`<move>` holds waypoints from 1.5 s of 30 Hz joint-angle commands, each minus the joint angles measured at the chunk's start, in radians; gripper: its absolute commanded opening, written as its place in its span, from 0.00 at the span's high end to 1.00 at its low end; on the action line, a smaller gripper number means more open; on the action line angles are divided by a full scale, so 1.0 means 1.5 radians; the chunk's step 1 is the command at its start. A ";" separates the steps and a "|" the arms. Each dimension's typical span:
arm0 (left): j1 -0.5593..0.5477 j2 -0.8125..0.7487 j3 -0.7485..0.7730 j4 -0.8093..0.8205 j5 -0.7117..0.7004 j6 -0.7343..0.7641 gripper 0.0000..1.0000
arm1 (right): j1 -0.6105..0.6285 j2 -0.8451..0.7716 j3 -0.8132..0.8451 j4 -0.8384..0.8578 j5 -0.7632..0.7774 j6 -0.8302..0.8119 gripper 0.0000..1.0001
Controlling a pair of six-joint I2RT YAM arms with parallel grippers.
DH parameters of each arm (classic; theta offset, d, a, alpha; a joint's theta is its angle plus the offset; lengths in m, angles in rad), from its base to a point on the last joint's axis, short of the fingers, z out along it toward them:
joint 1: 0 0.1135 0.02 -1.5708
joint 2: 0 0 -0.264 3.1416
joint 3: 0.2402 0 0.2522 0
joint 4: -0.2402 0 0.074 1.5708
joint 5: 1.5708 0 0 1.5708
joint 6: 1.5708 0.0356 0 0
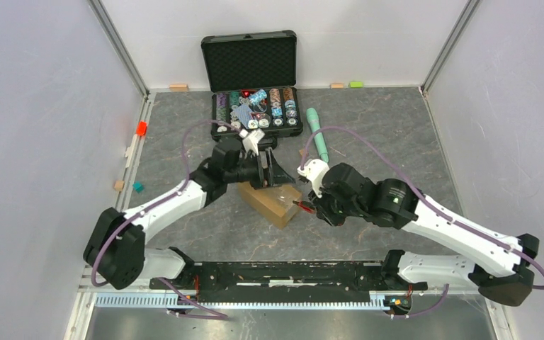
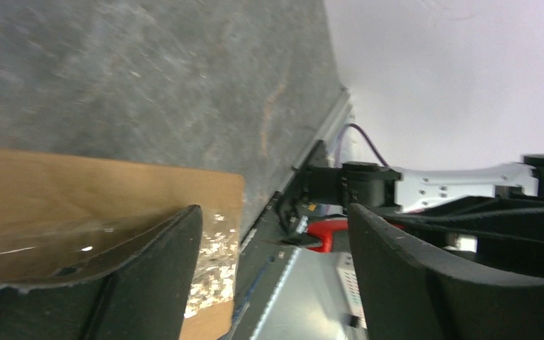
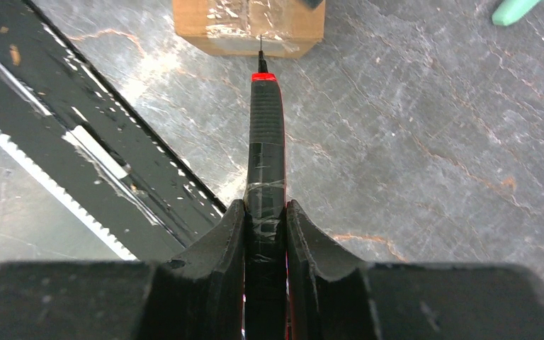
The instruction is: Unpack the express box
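Note:
The express box (image 1: 273, 202), a small brown carton with glossy clear tape, lies tilted at the table's middle. My left gripper (image 1: 265, 170) hovers at its far end and is open. In the left wrist view the express box (image 2: 78, 184) lies beside one finger (image 2: 163, 269), outside the wide gap of the left gripper (image 2: 275, 212). My right gripper (image 3: 265, 205) is shut on a black craft knife (image 3: 265, 142) with a red collar. The knife's thin tip hovers near the taped end of the express box (image 3: 248, 21). In the top view the right gripper (image 1: 304, 205) sits at the box's near right end.
An open black case of poker chips (image 1: 251, 78) stands at the back. A mint-green tool (image 1: 318, 134) lies right of it. Small blocks sit along the edges: red (image 1: 142, 128), teal (image 1: 137, 187), green (image 1: 356, 84). A black rail (image 1: 276, 273) runs along the near edge.

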 commanded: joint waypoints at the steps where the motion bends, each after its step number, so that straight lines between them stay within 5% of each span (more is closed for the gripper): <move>1: 0.023 -0.053 0.140 -0.217 0.058 0.223 0.18 | -0.002 -0.067 -0.008 0.074 -0.091 -0.007 1.00; 9: -0.083 -0.071 0.251 -0.384 0.178 0.479 0.24 | -0.003 -0.127 -0.022 0.109 -0.212 -0.027 1.00; 18: -0.168 -0.094 0.226 -0.333 0.228 0.527 0.26 | -0.003 -0.141 -0.008 0.099 -0.247 -0.028 1.00; 29: -0.216 -0.045 0.257 -0.400 0.193 0.595 0.35 | -0.002 -0.120 0.019 0.090 -0.255 -0.028 1.00; 32: -0.219 -0.034 0.252 -0.376 0.206 0.586 0.51 | -0.002 -0.114 0.025 0.099 -0.248 -0.026 1.00; 34: -0.219 -0.026 0.247 -0.355 0.227 0.584 0.85 | -0.002 -0.109 0.031 0.112 -0.211 -0.015 1.00; 36: -0.216 -0.025 0.229 -0.323 0.235 0.578 0.97 | -0.004 -0.104 0.036 0.130 -0.161 -0.004 0.79; 39: -0.169 -0.049 0.161 -0.178 0.276 0.470 0.98 | -0.021 -0.112 0.030 0.192 -0.105 0.012 0.29; 41: -0.126 -0.071 0.108 -0.031 0.300 0.370 0.98 | -0.047 -0.124 0.027 0.233 -0.089 0.015 0.09; 45: -0.088 -0.086 0.069 0.100 0.298 0.283 0.98 | -0.094 -0.154 0.008 0.342 -0.074 0.032 0.02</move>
